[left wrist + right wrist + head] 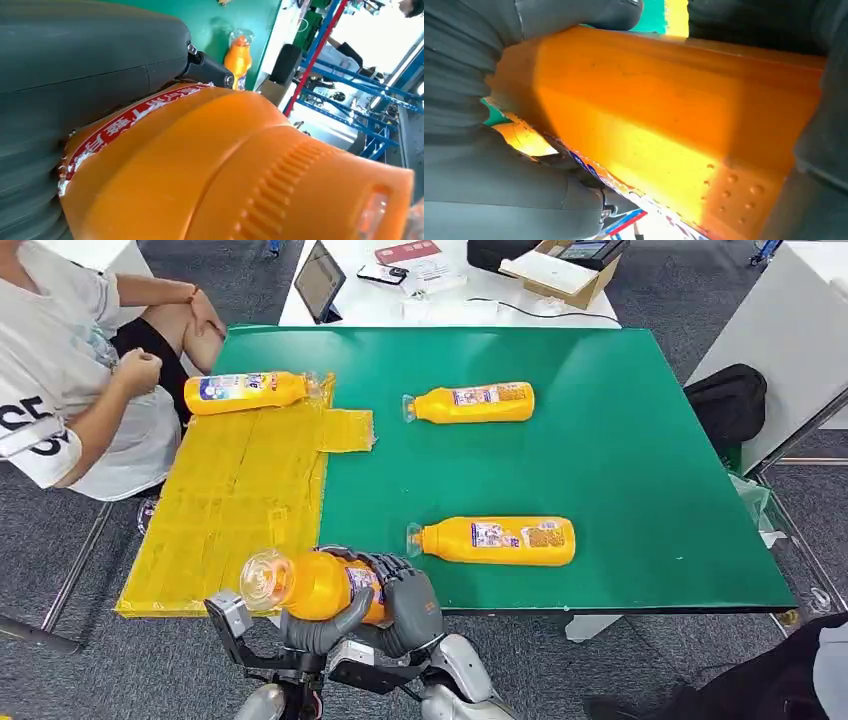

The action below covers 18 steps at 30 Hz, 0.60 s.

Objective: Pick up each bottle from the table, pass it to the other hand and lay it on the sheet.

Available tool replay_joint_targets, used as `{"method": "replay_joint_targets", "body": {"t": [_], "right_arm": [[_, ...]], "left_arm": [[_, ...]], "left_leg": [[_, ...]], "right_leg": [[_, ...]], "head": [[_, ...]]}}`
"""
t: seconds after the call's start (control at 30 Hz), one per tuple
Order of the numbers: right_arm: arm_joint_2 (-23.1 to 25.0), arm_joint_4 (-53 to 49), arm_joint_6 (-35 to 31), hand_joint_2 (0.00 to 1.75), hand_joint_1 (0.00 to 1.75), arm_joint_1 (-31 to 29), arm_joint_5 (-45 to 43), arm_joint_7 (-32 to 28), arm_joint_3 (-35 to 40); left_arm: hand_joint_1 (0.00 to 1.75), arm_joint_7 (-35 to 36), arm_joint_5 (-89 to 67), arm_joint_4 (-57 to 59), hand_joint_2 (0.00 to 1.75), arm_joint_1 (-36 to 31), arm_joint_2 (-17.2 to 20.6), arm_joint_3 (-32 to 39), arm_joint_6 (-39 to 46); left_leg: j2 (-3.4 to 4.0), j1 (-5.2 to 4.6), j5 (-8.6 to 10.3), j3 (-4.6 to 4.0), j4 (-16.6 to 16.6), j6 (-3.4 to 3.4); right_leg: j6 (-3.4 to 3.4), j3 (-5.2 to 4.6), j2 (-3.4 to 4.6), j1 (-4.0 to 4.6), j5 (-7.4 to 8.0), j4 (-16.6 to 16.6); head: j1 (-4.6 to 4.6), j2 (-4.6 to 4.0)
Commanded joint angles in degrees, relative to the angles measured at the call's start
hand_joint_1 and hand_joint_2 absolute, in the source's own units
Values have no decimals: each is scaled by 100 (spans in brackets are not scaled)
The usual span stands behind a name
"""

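— What colours am I looking at?
— I see a green table (620, 450) with a yellow sheet (230, 510) of ribbed strips. Every bottle is orange: the held bottle (315, 585) has a red band with white characters, the near bottle (497, 540) and the far bottle (472, 403) carry blue-and-white labels.
— And my hands?
— The left hand (325, 625) and right hand (405, 600) are dark grey, ribbed.

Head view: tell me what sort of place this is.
Probably a robotics lab or test room: a green-topped table with staged orange bottles, a white desk holding a tablet, and blue metal racking behind.
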Motion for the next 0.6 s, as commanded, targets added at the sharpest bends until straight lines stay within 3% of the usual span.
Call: {"method": "replay_joint_targets", "body": {"t": [0.03,0.07,0.1,0.3,0.6], "right_arm": [[3,284,425,175,0,69,-438,-377,447],[-16,299,397,175,0,45,-395,-349,475],[-27,329,381,0,0,17,-367,-294,497],[-228,-678,790,0,0,141,-559,-49,481],[-267,-970,825,0,0,169,-764,-13,175]], "left_arm": [[175,-162,-384,96,175,-435,16,-183,616],[175,-148,-446,136,175,-480,20,-187,700],[175,-203,-590,171,175,-520,22,-172,881],[175,-518,-1270,79,175,-589,-54,541,2074],[175,-263,-1036,382,175,-899,-153,1188,2099]], "left_leg": [[-12,7,-10,31,-2,-7],[-13,5,-4,15,-2,-5],[-16,7,-8,25,-2,-6],[-8,7,-5,11,3,-5],[-7,3,0,10,-2,-3]], "right_leg": [[-14,35,-10,8,-13,-3],[-9,21,-12,5,-8,-3],[-12,32,-15,8,-12,-5],[-10,15,-7,8,-6,1],[-7,14,-7,3,-3,-1]], "head": [[0,0],[0,0],[2,0],[0,-2],[0,0]]}}
